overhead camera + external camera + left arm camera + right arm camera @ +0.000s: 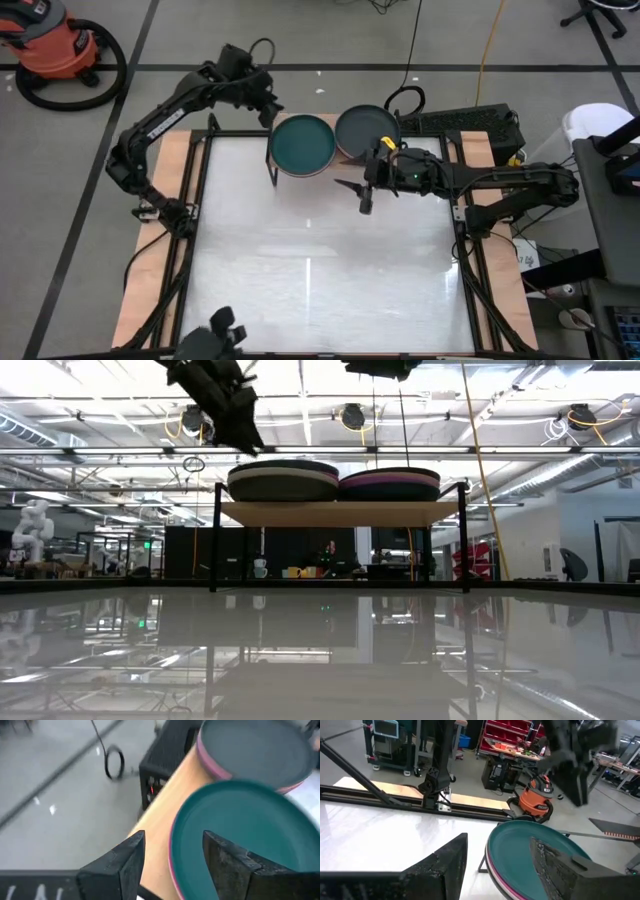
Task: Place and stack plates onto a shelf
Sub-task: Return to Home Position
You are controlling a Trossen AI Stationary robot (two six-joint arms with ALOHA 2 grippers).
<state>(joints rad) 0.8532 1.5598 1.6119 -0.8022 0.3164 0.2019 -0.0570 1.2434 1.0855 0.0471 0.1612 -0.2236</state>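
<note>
- Middle of low view: shelf (340, 512), board seen edge-on, two stacks of plates (283, 480) side by side on top, rims touching or nearly so.
- Upper centre of high view: left-hand stack topped by teal plate (303, 143), right-hand stack topped by dark grey plate (367, 128).
- Pink rim just under the teal one in both wrist views; purple band lower in the right-hand stack in low view.
- Count per stack not readable: lower layers merged into dark edge-on bands.
- Board almost wholly hidden under the stacks from above.
- Just off the upper left rim of the teal plate in high view: left gripper (266, 108), fingers spread, nothing between them.
- Centre of high view, just below the grey-topped stack, over the white table (300, 280): right gripper (358, 196), fingers spread wide, empty.
- Right arm in low view cut off by the top edge, only a dark fragment visible.
</note>
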